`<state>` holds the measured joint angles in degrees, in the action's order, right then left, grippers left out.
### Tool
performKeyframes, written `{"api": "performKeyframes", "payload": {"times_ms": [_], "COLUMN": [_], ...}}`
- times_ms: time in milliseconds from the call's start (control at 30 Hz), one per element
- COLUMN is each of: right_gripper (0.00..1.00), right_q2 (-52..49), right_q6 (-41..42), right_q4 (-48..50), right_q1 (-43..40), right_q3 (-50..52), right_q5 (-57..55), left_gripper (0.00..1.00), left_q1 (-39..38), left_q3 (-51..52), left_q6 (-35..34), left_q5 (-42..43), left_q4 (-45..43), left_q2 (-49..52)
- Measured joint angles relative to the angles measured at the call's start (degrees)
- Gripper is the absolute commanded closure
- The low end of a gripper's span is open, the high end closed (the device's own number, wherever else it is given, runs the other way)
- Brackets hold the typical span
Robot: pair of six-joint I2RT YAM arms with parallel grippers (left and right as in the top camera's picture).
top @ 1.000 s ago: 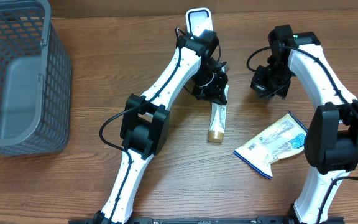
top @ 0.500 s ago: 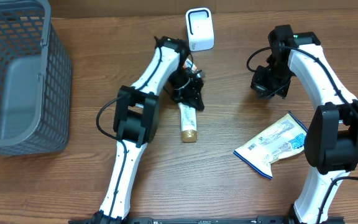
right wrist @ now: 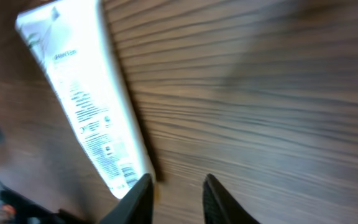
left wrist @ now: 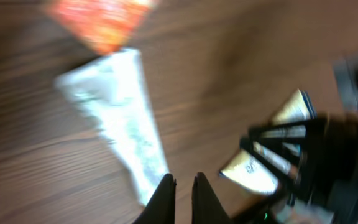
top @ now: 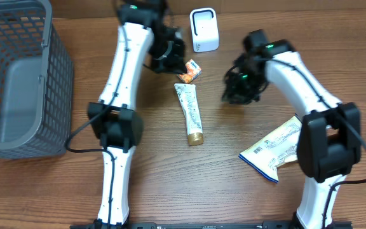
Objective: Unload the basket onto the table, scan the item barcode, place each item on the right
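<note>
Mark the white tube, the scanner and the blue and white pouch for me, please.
white tube (top: 189, 109): overhead view, middle of its body.
scanner (top: 204, 30): overhead view, centre of its white face.
blue and white pouch (top: 278, 147): overhead view, middle of its printed face.

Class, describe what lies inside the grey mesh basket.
Only the basket's bare grey floor shows; no item is visible. Its left part runs off the picture, so that corner cannot be checked.
</note>
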<state>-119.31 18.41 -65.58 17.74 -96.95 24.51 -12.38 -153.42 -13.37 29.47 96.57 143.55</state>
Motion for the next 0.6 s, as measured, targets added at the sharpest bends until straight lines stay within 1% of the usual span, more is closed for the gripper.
{"api": "performKeyframes", "payload": {"times_ms": [100,133,167,200,233,267,300,433,600], "right_gripper": [0.62,0.54,0.49,0.43,0.39,0.35,0.32,0.3,0.3], "right_q2": [0.0,0.0,0.0,0.0,0.0,0.0,0.0,0.0,0.0], "right_q6": [-0.55,-0.57,-0.72,-1.07,-1.09,-1.27,-1.03,-1.33,-1.25], "right_q4": [1.66,2.12,2.73,3.17,3.45,4.0,4.63,6.1,8.26], "right_q1": [5.27,6.69,9.03,10.99,12.57,14.32,16.85,24.85,30.42], "right_q3": [0.0,0.0,0.0,0.0,0.0,0.0,0.0,0.0,0.0], "right_q5": [-4.31,-5.95,-9.14,-12.0,-14.45,-17.29,-22.25,-36.37,-44.13], "left_gripper": [0.46,0.36,0.27,0.21,0.09,0.0,0.0,0.0,0.0], "left_q1": [5.2,6.29,7.82,9.27,10.43,11.41,12.2,12.79,12.74], "left_q3": [0.07,0.07,0.07,0.07,0.07,0.07,0.07,0.07,0.07], "left_q6": [-4.22,-4.83,-6.21,-7.43,-8.26,-9.88,-11.15,-13.75,-15.08], "left_q5": [-2.86,-3.41,-4.09,-5.14,-6.05,-7.48,-9.18,-14.08,-18.75], "left_q4": [0.04,0.07,0.09,0.07,0.07,0.09,0.11,0.11,0.09], "left_q2": [0.04,0.04,0.04,0.04,0.04,0.04,0.04,0.04,0.04]}}
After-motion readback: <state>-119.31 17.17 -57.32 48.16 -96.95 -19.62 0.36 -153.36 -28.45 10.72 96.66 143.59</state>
